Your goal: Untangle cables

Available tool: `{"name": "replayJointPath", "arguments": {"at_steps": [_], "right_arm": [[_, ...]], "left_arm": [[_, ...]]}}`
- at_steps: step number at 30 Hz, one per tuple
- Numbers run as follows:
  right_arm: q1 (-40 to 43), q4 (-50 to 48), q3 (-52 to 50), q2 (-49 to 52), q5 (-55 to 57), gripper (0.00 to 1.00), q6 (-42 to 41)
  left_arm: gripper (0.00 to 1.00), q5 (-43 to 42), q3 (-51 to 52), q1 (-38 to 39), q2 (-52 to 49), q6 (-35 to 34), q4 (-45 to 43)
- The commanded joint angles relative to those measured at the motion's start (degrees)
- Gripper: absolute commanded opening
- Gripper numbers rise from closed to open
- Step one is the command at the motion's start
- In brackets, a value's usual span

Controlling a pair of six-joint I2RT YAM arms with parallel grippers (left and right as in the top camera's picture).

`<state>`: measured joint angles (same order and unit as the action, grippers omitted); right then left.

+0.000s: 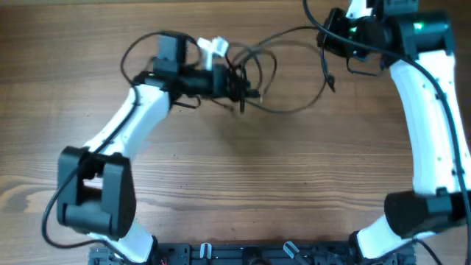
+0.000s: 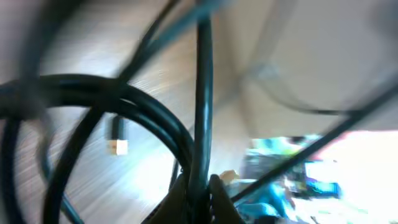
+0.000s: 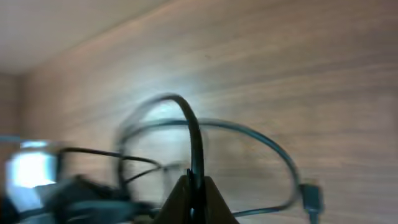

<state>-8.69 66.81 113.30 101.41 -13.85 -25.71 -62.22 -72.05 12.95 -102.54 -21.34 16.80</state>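
Note:
Thin black cables (image 1: 287, 70) hang looped and tangled above the back middle of the wooden table. My left gripper (image 1: 239, 87) is shut on a bundle of cable strands at the tangle; the left wrist view shows its jaws (image 2: 200, 190) pinching a dark cable (image 2: 203, 93) that runs straight up, with coils to its left. My right gripper (image 1: 327, 37) at the back right is shut on another cable strand; the right wrist view shows its jaws (image 3: 194, 186) clamped on a cable (image 3: 189, 124) that arches up. A plug end (image 3: 311, 196) hangs on a loop at the right.
A white object (image 1: 213, 48) sits by the left wrist near the tangle. The left arm (image 1: 125, 132) crosses the table's left half, the right arm (image 1: 434, 110) stands along the right edge. A dark rack (image 1: 243, 254) lines the front edge.

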Motion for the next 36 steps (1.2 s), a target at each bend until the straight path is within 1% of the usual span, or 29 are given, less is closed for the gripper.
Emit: {"name": "replayJointPath", "arguments": {"at_steps": [1,2,3,4,5,8,10,14,17,19,21,22,23,24,25,27,29,30,31,32,33,35,36], "right_arm": [[0.0,0.1,1.0,2.3,-4.0,0.43,10.3],[-0.1,-0.2,1.1,2.1,-6.7,0.55,12.8],[-0.1,-0.5,1.1,1.9,-10.9,0.68,15.9],[-0.1,-0.6,1.1,1.7,-14.4,0.74,17.6],[-0.1,-0.9,1.1,1.6,-19.0,0.76,19.2],[-0.4,-2.5,1.1,1.4,-29.2,0.76,20.9],[-2.8,-3.9,1.1,1.5,-30.6,0.75,21.5],[-10.7,-7.5,1.1,1.9,-19.7,0.75,21.0],[-15.0,-9.2,1.1,3.9,-15.1,0.74,21.0],[-15.8,-9.4,1.1,6.1,-11.3,0.65,19.0],[-15.8,-9.4,1.1,7.8,-9.3,0.6,19.1],[-15.8,-9.4,1.1,9.0,-7.7,0.54,18.0],[-15.8,-9.4,1.1,9.9,-6.4,0.4,17.7],[-15.8,-8.9,1.1,10.6,-1.8,0.18,13.8],[-15.4,-7.9,1.1,10.7,3.7,0.05,8.0],[-13.6,-5.6,1.1,10.7,11.0,0.04,-0.2],[-11.2,-3.6,1.0,10.8,11.3,0.04,-2.0],[-10.4,-2.6,0.8,10.8,11.3,0.04,-2.8],[-9.6,-1.5,0.4,10.8,11.3,0.04,-2.8],[-8.3,-0.1,-0.7,10.8,11.3,0.04,-2.8],[-7.9,0.2,-1.6,10.8,11.3,0.04,-2.8],[-7.1,0.1,-4.9,10.8,11.3,0.04,-2.8],[-7.0,-0.1,-6.4,10.8,11.3,0.04,-2.8]], "left_arm": [[0.04,-16.9,-0.3,-5.6,4.4,-6.4,-2.7],[0.04,-18.4,-0.3,-6.4,4.4,-6.6,-2.7],[0.04,-19.4,-0.3,-7.0,4.4,-8.4,-2.7],[0.04,-19.4,-0.3,-7.2,4.4,-10.6,-2.9],[0.04,-19.4,-0.3,-7.2,4.4,-11.5,-3.0],[0.04,-18.6,-0.3,-7.2,4.4,-11.5,-2.9],[0.04,-17.1,-0.3,-7.2,4.4,-11.6,-2.9],[0.04,-15.7,-0.3,-6.1,4.4,-12.2,-2.9],[0.04,-15.5,-0.3,-5.3,4.4,-12.2,-2.9],[0.04,-15.5,-0.3,-5.3,4.4,-12.2,-2.8],[0.04,-15.5,-0.3,-5.3,4.4,-12.2,-2.4],[0.04,-15.5,-0.3,-5.3,4.4,-12.2,-2.4],[0.04,-15.5,-0.3,-5.3,4.4,-12.2,-2.4],[0.04,-15.5,-0.3,-5.3,4.4,-12.2,-2.4],[0.04,-15.6,-0.3,-5.3,4.4,-12.2,-2.4],[0.04,-15.6,-0.3,-5.5,4.4,-12.2,-2.6],[0.04,-16.2,-0.3,-5.8,4.4,-12.2,-4.6],[0.04,-17.4,-0.3,-5.9,4.4,-12.4,-6.7],[0.04,-19.4,-0.3,-6.1,4.4,-14.4,-10.4],[0.04,-23.0,-0.3,-6.5,4.4,-19.9,-19.4],[0.04,-24.4,-0.3,-6.8,4.4,-24.7,-26.3],[0.04,-24.6,-0.3,-7.4,4.4,-37.2,-42.1],[0.04,-24.6,-0.3,-7.7,4.4,-44.4,-52.3]]}}
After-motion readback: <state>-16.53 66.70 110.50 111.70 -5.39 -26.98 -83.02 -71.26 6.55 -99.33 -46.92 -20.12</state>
